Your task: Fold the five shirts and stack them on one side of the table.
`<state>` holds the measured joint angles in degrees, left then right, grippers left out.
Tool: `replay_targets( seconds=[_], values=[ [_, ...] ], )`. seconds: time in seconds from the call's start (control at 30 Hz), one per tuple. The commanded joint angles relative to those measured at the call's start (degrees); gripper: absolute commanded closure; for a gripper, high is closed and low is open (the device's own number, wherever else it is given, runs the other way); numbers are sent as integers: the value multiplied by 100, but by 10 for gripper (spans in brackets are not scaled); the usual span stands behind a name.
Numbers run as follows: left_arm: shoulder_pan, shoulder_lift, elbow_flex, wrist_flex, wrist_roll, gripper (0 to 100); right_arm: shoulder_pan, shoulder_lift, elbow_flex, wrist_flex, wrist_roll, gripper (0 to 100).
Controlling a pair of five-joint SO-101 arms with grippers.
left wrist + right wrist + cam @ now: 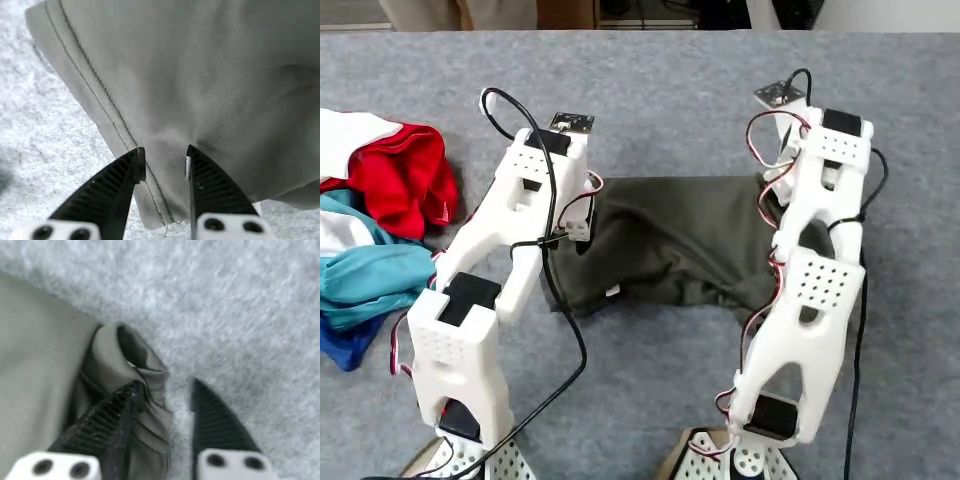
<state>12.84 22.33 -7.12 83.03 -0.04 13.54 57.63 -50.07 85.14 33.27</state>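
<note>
The grey bench (670, 100) carries everything. An olive shirt (670, 240) lies spread and rumpled in the middle of it, between the two arms. A pile of shirts (380, 230) in red, white, teal and blue sits loose at the bench's edge, on the left arm's side. The left arm (490, 260) reaches over one end of the olive shirt and the right arm (820, 250) over the other. The left fingers (120, 185) are spread, with the shirt's stitched hem lying between their tips. The right fingers (215, 425) are also spread, one against a bunched fold of the shirt's edge, the other over bare bench.
</note>
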Motion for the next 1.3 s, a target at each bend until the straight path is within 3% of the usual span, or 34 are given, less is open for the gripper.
replay_targets(
  seconds=[0.0, 0.3, 0.53, 1.0, 1.1, 1.27],
  values=[
    [-9, -57, -246, -9, 44, 857, -145, 136, -444, 114, -35, 981],
    [0, -48, -202, -9, 44, 857, 215, 189, -804, 149, -79, 994],
    [-62, -31, -185, -53, 53, 857, 769, 207, -1692, 18, -668, 994],
    [-141, -57, -246, -141, 35, 857, 822, 215, -1754, -651, -668, 989],
    [-35, -92, -264, -114, 18, 853, 796, 171, -1798, -492, -431, 930],
    [273, -57, -1187, 870, -281, 853, 857, 75, -2325, -44, -404, 816]
  ],
)
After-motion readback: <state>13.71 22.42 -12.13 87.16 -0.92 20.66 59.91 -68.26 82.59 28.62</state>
